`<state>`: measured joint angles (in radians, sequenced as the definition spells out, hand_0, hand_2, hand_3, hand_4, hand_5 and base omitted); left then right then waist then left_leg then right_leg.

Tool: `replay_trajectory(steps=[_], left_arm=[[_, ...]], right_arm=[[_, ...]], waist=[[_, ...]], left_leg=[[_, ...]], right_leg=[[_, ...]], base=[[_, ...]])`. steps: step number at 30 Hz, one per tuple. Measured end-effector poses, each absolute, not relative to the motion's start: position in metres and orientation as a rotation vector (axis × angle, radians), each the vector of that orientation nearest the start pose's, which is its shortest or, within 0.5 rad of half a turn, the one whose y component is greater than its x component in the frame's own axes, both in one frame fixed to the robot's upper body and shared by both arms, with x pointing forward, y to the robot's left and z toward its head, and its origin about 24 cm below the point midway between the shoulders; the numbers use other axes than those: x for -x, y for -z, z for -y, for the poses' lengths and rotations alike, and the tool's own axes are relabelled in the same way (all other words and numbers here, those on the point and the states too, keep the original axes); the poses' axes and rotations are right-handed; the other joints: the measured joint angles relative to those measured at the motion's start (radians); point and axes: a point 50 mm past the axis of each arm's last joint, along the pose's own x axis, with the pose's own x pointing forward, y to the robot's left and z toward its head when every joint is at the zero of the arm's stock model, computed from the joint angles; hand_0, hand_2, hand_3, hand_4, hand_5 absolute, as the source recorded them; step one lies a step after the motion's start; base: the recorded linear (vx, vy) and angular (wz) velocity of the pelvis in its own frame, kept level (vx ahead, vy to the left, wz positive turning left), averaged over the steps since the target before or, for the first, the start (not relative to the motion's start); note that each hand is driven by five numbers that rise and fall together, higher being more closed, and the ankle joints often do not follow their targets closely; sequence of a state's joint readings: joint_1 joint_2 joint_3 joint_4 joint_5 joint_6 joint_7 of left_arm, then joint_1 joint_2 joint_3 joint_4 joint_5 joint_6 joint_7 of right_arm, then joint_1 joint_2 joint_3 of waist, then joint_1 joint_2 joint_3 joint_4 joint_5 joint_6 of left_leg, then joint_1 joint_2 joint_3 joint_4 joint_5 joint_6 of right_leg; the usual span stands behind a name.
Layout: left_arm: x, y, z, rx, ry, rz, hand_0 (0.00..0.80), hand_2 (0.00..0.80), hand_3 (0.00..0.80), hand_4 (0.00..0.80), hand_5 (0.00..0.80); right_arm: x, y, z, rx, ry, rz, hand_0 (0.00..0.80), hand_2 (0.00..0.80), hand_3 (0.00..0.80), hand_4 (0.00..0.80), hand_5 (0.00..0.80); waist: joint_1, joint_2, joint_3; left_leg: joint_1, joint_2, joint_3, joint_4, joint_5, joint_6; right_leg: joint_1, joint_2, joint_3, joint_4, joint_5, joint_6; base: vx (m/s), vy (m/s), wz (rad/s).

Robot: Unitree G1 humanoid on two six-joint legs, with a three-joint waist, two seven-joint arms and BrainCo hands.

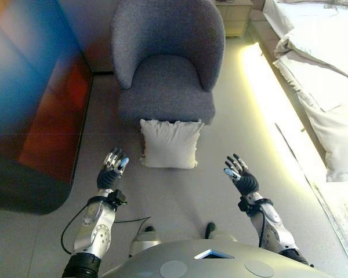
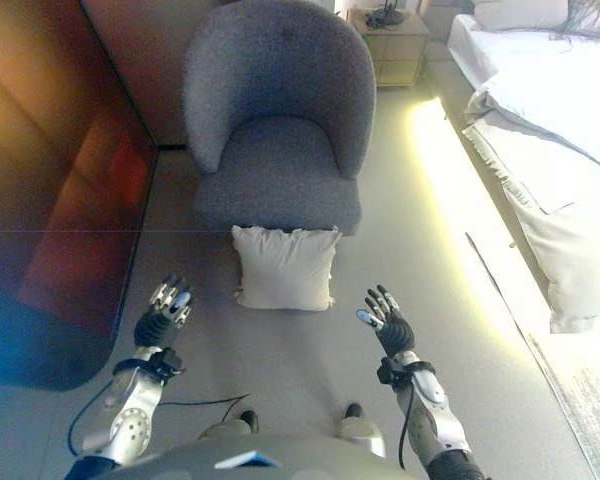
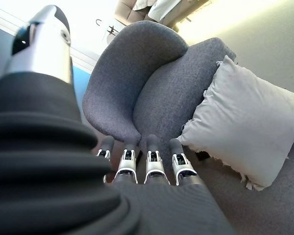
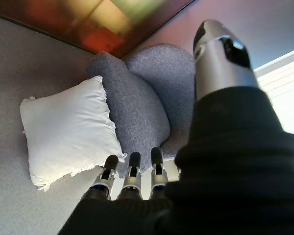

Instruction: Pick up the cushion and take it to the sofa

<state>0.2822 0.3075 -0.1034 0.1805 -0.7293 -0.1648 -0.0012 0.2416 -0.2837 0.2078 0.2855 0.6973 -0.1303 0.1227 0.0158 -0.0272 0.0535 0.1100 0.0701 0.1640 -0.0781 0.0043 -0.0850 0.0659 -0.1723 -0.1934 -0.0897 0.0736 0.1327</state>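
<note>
A white fringed cushion (image 1: 170,143) leans on the floor against the front of a grey armchair-style sofa (image 1: 167,58). It also shows in the left wrist view (image 3: 245,125) and the right wrist view (image 4: 71,129). My left hand (image 1: 111,172) is open, low and to the left of the cushion, apart from it. My right hand (image 1: 239,174) is open, low and to the right of the cushion, also apart. Both hands are empty.
A dark glossy wall panel (image 1: 29,104) runs along the left. A bed with white bedding (image 1: 319,75) stands at the right, with a lit strip along its base. A wooden nightstand (image 2: 392,42) stands at the back.
</note>
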Motion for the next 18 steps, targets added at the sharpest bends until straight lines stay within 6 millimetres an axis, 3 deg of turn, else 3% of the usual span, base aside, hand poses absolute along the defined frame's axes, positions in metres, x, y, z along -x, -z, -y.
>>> replay_trajectory(steps=[18], left_arm=[[-0.1733,0.0369,-0.2151,0.415,-0.159,-0.289,0.0,0.0,0.0,0.0,0.0]], right_arm=[[-0.1707,0.0592,0.1865,-0.415,-0.026,-0.415,0.0,0.0,0.0,0.0,0.0]], waist=[[0.0,-0.005,-0.008]], left_leg=[[0.0,0.002,-0.003,-0.008,0.007,-0.001]], right_leg=[[-0.001,0.002,-0.005,-0.001,0.0,0.0]], base=[[-0.01,0.0,0.0]])
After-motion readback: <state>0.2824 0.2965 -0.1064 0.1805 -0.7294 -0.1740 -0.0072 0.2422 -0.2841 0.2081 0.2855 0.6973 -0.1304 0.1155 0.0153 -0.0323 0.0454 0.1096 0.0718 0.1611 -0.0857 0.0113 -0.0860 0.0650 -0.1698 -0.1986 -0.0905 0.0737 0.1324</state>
